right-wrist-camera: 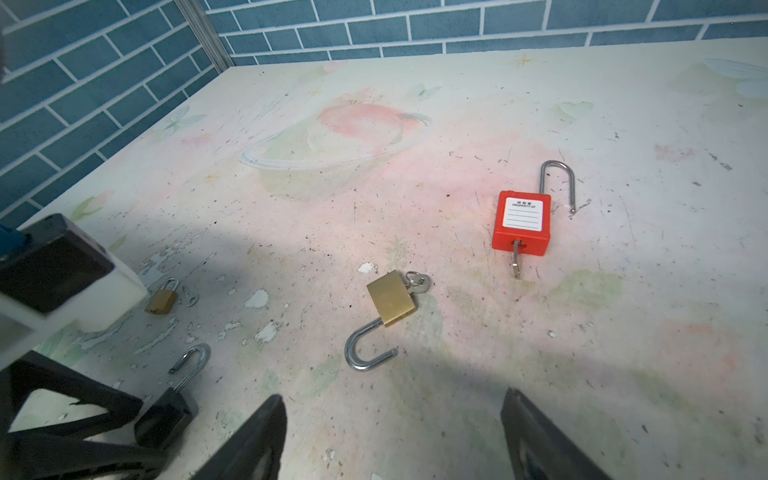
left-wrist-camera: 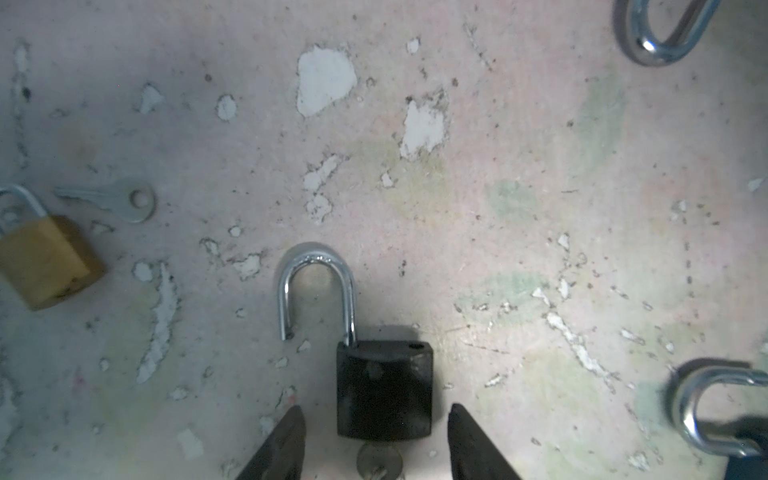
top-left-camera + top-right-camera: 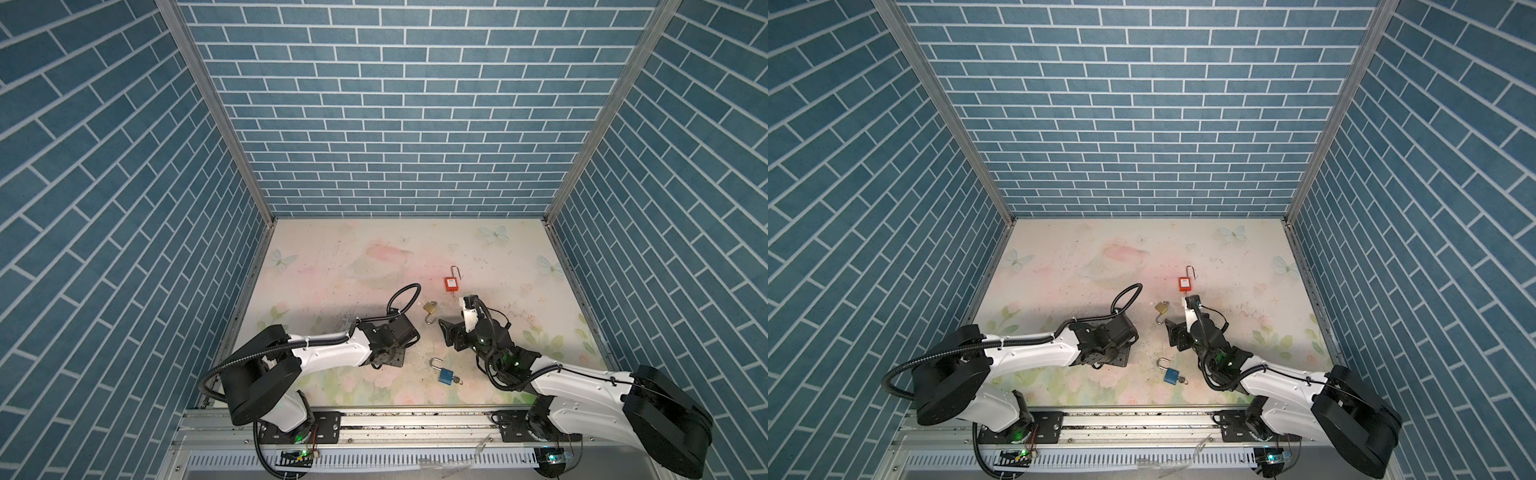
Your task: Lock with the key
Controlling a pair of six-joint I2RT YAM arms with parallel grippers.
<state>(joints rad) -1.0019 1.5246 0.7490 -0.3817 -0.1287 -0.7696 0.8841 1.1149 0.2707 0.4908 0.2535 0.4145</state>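
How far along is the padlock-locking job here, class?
Done: the small brass padlock looks shut, key beside it. In hand: left gripper open around the black padlock, shackle open. To do: large brass padlock and red padlock, both shackles open.

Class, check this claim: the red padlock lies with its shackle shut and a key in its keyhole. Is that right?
No: the shackle of the red padlock stands open, as the right wrist view shows; the key is in its keyhole.
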